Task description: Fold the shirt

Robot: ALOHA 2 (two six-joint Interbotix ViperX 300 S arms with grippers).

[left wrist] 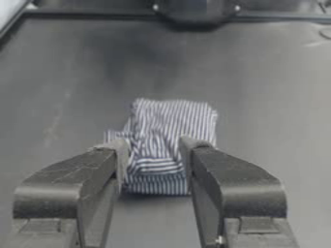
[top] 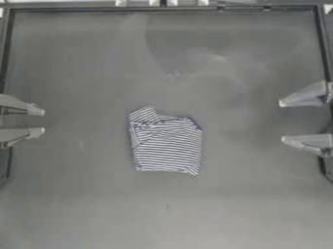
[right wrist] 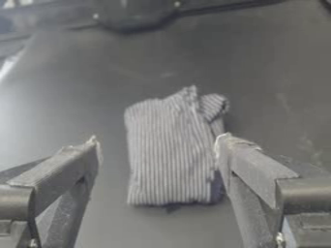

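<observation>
Left hand point(top: 39, 121), right hand point(top: 283, 120): both spread wide, empty, well apart from folded shirt point(top: 165, 142).

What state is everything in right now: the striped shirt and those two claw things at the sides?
shirt: folded into a compact bundle, lying on the table's middle, touched by neither claw.
left gripper: open, drawn back at the table's left edge, holding nothing.
right gripper: open, drawn back at the right edge, holding nothing.
table: dark, carrying only the shirt.
</observation>
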